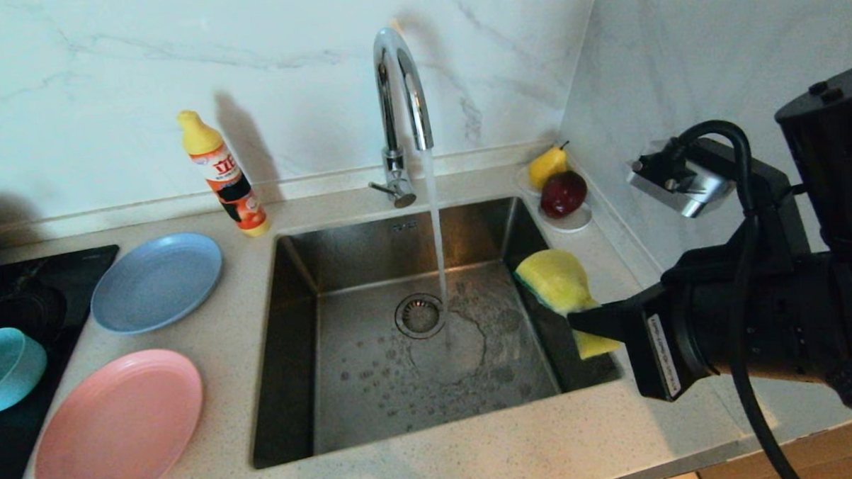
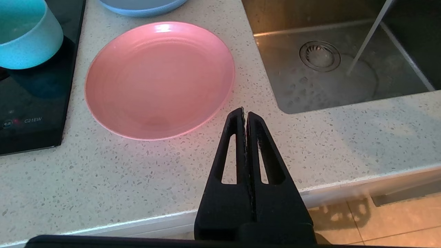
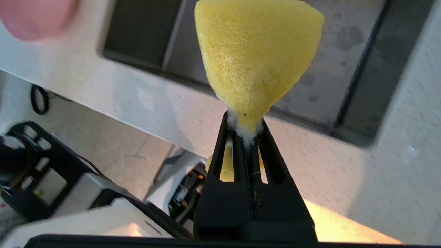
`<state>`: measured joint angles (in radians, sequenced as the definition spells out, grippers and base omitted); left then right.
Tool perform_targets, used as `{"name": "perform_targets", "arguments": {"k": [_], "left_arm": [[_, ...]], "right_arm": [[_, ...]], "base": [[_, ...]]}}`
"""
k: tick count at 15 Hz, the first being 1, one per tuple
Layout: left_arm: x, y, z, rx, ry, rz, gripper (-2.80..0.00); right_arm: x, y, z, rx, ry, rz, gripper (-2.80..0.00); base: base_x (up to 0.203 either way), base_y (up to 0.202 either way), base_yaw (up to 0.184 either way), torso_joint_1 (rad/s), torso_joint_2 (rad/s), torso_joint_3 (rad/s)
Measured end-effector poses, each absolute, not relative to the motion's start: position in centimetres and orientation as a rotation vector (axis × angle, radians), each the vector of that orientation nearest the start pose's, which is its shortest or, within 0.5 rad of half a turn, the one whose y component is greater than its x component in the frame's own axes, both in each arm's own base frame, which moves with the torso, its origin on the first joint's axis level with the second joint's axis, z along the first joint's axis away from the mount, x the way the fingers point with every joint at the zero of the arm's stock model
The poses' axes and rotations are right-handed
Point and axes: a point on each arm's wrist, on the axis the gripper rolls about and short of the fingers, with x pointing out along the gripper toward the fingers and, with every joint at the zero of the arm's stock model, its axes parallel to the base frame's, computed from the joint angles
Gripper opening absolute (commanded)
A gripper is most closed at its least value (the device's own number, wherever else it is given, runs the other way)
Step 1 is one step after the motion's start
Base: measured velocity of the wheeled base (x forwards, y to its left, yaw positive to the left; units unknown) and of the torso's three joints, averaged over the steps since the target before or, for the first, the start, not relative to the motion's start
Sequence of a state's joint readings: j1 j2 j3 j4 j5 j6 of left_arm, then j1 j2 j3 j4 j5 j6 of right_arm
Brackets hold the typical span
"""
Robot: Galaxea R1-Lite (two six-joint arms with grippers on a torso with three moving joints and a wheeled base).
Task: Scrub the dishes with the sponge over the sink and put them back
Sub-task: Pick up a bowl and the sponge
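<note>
We saw the right gripper (image 1: pixel 583 320) pinching the sponge (image 1: pixel 559 281) over the sink's (image 1: pixel 300 386) right wall, its fingers pressed tight on the squeezed middle so the yellow foam flared out on both sides; in the head view the fingers showed from the side, the gripper's dark body in plain view behind them. The green scouring layer was a thin sliver along the sponge's lower edge. In the right wrist view white suds sat where the fingers (image 3: pixel 225 137) bit into the foam. The left gripper (image 2: pixel 245 112) hung over the worktop's (image 1: pixel 476 450) front edge, fingers pressed together on nothing, just beside the pink plate (image 1: pixel 118 427); we found it only in its own wrist view. The pink plate lay at the front left of the worktop, the blue plate (image 1: pixel 157 281) behind it, and the bowl (image 1: pixel 5 367) at the left edge on a black hob (image 1: pixel 58 270), cut off by the frame. Water ran from the tap (image 1: pixel 400 113) onto the sink floor beside the drain (image 1: pixel 419 315). A detergent bottle (image 1: pixel 225 177) stood tilted-looking at the back; a pear (image 1: pixel 547 166) and a dark red fruit (image 1: pixel 563 193) hid most of a saucer (image 1: pixel 574 224) at the back right corner.
</note>
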<state>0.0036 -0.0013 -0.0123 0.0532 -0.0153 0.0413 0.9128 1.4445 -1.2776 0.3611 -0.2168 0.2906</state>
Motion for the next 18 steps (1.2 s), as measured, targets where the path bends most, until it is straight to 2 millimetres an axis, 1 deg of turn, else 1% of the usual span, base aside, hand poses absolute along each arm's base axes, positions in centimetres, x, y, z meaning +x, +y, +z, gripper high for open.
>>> {"name": "perform_targets", "arguments": {"k": [4,6,8,14,18], "left_arm": [[-2.4,0.0,7.3,0.041,0.040,-0.011,-2.80],[-2.4,0.0,7.4,0.043,0.034,-0.010,-2.80],[-2.3,0.0,7.5,0.039,0.014,-0.010,-2.80],[-2.3,0.0,7.4,0.059,0.021,-0.010,-2.80],[-2.3,0.0,7.4,0.084,0.023,-0.010,-2.80]], "right_arm": [[16.0,20.2,29.8,-0.003,0.535,0.616,-2.80],[16.6,21.4,29.4,-0.012,0.549,0.618,-2.80],[16.8,22.1,28.8,-0.029,0.572,0.624,-2.80],[17.5,23.4,27.6,-0.038,0.611,0.615,-2.80],[17.3,23.4,27.5,-0.056,0.626,0.613,-2.80]], "base": [[0.000,0.000,0.000,0.000,0.00,0.000],[0.000,0.000,0.000,0.000,0.00,0.000],[0.000,0.000,0.000,0.000,0.00,0.000],[0.000,0.000,0.000,0.000,0.00,0.000],[0.000,0.000,0.000,0.000,0.00,0.000]]}}
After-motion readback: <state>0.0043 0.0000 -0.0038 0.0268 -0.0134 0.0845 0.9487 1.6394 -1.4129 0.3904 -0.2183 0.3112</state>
